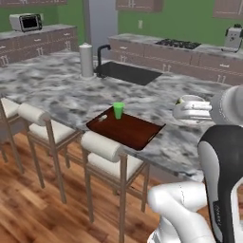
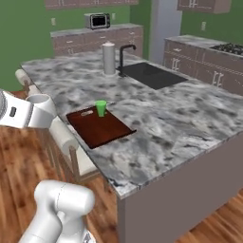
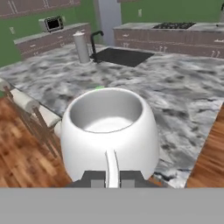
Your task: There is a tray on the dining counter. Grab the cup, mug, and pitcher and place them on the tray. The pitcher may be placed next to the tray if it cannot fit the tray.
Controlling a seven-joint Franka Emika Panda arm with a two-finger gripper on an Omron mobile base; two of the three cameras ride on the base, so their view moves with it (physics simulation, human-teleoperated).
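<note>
Tray [image 1: 129,129] lies at counter [image 1: 61,90] near edge, cup [image 1: 118,110] upright on its far end. Sink [image 1: 128,73] behind; stools [image 1: 107,156] in front (under the edge). Mug [image 3: 109,129] sits in jaws.

Green cup [image 1: 118,110] stood on the tray's [image 1: 133,133] far corner, rest of tray bare, stools [image 1: 102,154] crowded the counter's [image 1: 57,90] near edge, paper towel roll [image 1: 86,60] and faucet [image 1: 101,53] well beyond.

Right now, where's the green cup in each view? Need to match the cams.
Left base view: cup near centre, standing at the far corner of the tray.
Right base view: cup left of centre, at the tray's far end.
Hand view: green sliver just past the mug's far rim.
Shared landmark: black sink beyond it.
</note>
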